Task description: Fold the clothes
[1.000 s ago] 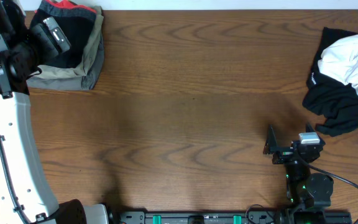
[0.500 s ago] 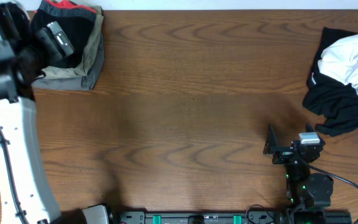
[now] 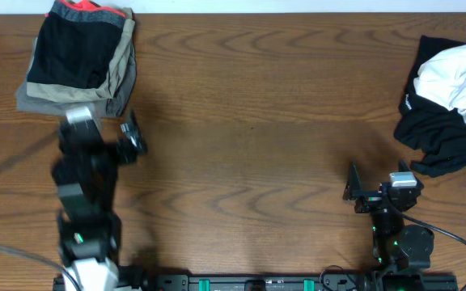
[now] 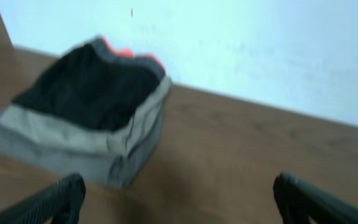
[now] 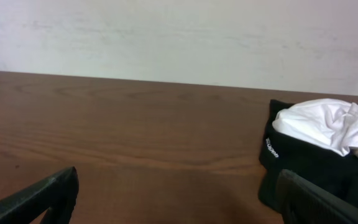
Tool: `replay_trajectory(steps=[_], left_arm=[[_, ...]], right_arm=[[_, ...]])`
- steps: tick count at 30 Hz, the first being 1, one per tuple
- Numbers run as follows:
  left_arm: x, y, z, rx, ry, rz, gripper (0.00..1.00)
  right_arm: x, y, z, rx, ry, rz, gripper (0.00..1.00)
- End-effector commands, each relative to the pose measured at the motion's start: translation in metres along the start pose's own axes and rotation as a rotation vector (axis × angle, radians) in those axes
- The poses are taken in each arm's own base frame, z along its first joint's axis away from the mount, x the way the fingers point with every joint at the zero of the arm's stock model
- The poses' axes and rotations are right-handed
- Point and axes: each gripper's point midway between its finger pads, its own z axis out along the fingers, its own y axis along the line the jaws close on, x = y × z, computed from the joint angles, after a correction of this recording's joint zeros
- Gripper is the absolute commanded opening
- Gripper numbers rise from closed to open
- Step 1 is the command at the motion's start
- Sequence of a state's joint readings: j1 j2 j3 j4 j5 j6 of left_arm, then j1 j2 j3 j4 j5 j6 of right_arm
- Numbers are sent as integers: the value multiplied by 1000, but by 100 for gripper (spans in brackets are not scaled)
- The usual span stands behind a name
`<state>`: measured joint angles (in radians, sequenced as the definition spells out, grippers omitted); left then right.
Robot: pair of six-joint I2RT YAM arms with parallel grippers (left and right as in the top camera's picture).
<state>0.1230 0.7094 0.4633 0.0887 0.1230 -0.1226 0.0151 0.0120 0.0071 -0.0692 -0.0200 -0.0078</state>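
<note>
A folded stack of clothes (image 3: 75, 69) lies at the table's far left corner: a black piece with a red-orange waistband on top of khaki and grey ones. In the left wrist view the same stack (image 4: 86, 118) is blurred and sits ahead on the left. My left gripper (image 3: 103, 129) hovers just in front of it, open and empty (image 4: 179, 205). A loose heap of black and white clothes (image 3: 451, 97) lies at the far right. My right gripper (image 3: 377, 184) rests near the front right, open and empty (image 5: 179, 202), with that heap (image 5: 328, 149) ahead to its right.
The brown wooden table (image 3: 249, 121) stretches between the two piles. A pale wall (image 5: 179, 37) runs along its far edge. Both arm bases stand at the near edge.
My left arm has pulled back from over the folded stack toward the near edge, and the stack now shows in full. The right arm has not moved.
</note>
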Motion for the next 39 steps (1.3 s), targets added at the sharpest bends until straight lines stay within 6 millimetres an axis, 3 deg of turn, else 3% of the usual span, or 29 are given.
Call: replay_trajectory(steps=[1, 6, 11, 18, 27, 39], left_arm=[[23, 8, -16, -15, -69, 44, 98], [50, 11, -30, -3, -119, 48, 98], [58, 11, -39, 10, -172, 50, 98], [70, 8, -42, 32, -190, 59, 98], [100, 7, -44, 39, -94, 102, 98], [102, 11, -43, 16, -81, 100, 98]], right_arm=[[1, -5, 0, 24, 1, 12, 99], [1, -5, 0, 24, 1, 12, 99], [1, -5, 0, 23, 1, 12, 99], [1, -5, 0, 23, 1, 12, 99], [1, -5, 0, 23, 1, 12, 99], [1, -5, 0, 23, 1, 12, 99]])
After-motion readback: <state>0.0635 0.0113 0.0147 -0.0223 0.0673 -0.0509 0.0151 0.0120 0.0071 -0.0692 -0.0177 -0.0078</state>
